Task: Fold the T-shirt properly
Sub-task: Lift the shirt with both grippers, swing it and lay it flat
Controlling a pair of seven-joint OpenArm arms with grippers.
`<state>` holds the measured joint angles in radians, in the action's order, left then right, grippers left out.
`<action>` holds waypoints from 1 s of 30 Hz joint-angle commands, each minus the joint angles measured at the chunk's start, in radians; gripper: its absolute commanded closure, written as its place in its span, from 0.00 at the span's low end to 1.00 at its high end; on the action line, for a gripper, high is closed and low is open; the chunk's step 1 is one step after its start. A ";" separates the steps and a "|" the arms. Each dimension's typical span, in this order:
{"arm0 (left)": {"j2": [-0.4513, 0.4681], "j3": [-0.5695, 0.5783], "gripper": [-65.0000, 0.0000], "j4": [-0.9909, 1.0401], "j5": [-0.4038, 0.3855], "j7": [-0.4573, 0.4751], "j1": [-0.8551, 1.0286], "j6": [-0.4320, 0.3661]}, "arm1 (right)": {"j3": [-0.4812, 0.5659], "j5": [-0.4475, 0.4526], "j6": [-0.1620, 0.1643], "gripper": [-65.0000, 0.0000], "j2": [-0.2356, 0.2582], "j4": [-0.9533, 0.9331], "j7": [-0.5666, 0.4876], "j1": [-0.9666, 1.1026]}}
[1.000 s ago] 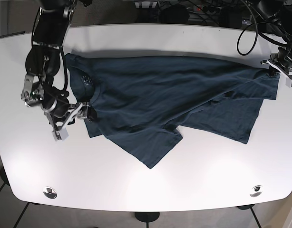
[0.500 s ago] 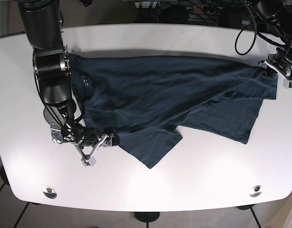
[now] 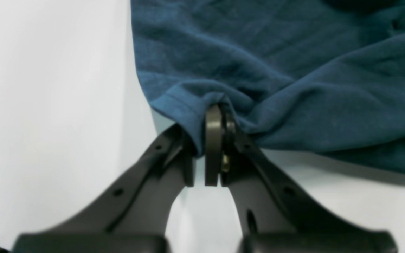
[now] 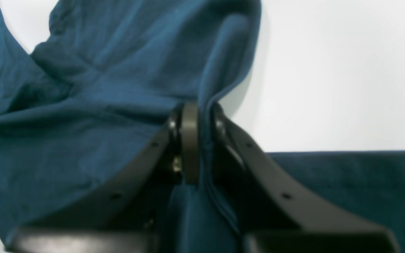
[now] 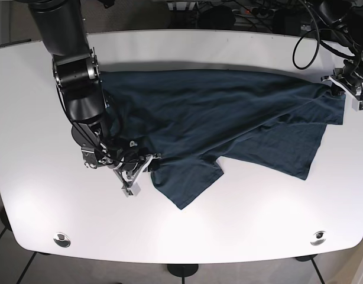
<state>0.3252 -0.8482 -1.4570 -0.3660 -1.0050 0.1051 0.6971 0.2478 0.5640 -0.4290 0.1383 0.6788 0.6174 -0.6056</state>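
The dark blue T-shirt (image 5: 217, 118) lies crumpled across the white table (image 5: 240, 207). My right gripper (image 5: 140, 170), on the left side of the base view, is shut on a raised fold of the shirt (image 4: 83, 105); in the right wrist view the cloth runs up between the gripper's (image 4: 197, 137) closed jaws. My left gripper (image 5: 339, 94), at the far right, is shut on the shirt's hemmed edge (image 3: 178, 105); the left wrist view shows the hem pinched at the gripper (image 3: 206, 144). One sleeve (image 5: 190, 183) points toward the table's front.
Two round metal fittings sit near the table's front edge, one at the left (image 5: 62, 239) and one at the right (image 5: 317, 238). Black cables (image 5: 311, 35) hang behind the table at the back right. The right arm's black links (image 5: 72, 71) stand over the shirt's left end.
My right gripper has moved right across the table and closed on a fold of the shirt. My left gripper has kept its hold and shifted slightly left.
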 commanded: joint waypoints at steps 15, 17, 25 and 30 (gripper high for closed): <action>-0.011 0.083 0.98 -0.265 -0.012 0.012 -0.006 0.001 | -0.594 0.009 -0.014 0.97 0.004 1.277 0.506 0.709; -0.011 0.123 0.98 -0.262 -0.012 0.016 -0.008 0.001 | -0.618 0.009 -0.014 0.97 0.002 1.289 0.503 0.780; -0.005 0.373 0.98 -0.159 -0.011 0.018 -0.244 0.001 | -0.661 0.003 -0.006 0.97 0.010 1.202 0.510 0.659; -0.004 0.476 0.98 0.003 -0.011 0.021 -0.511 0.001 | -0.660 0.001 -0.004 0.97 0.039 0.970 0.510 0.395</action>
<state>0.3058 -0.3641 -1.4368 -0.3653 -1.0042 -0.3893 0.6991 -0.4110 0.5461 -0.4328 0.1669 1.6257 1.1545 -0.1902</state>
